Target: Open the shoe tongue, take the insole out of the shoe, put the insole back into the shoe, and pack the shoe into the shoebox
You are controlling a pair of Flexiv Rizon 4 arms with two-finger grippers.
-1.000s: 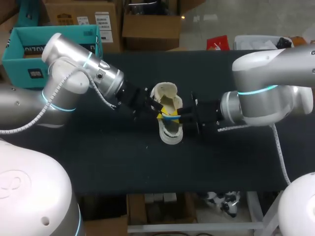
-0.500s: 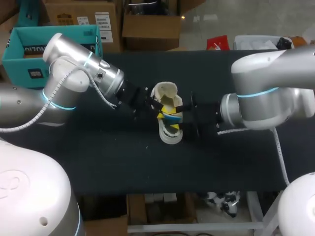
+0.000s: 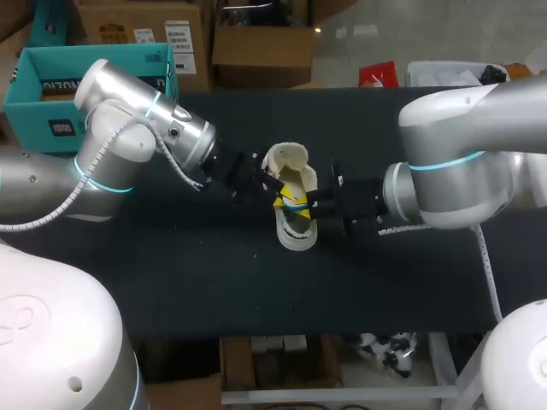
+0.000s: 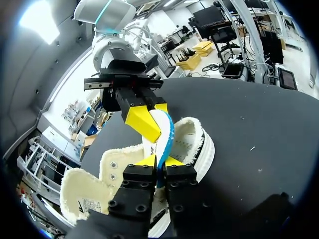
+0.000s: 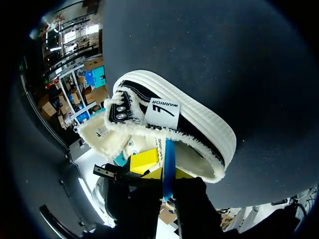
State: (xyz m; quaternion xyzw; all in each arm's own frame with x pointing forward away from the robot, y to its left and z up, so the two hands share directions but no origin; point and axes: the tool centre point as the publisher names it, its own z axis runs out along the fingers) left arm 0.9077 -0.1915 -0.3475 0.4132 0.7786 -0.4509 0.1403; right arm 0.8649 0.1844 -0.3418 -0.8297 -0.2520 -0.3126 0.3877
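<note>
Bench (image 3: 214, 282): black top that carries the shoe and has both arms over it.

Left arm (image 3: 128, 111): silver, comes in from the far left and reaches toward the middle.

Right arm (image 3: 470, 162): silver, comes in from the right at mid-depth.

Shoebox (image 3: 43, 94): teal, open, at the far left corner and partly behind the left arm.

Shoe (image 3: 295, 237): black upper, white sole and cream fleece lining. It stands on its sole mid-bench between the two tools, with its opening spread wide.

Insole (image 4: 165, 130): white with a blue edge. It stands on edge and rises out of the shoe's opening.

Left tool (image 4: 159, 161): narrow, with its yellow tips pinching one end of the insole.

Right tool (image 4: 149, 117): narrow, clamped on the opposite end of the insole and facing the left tool just above the shoe.
</note>
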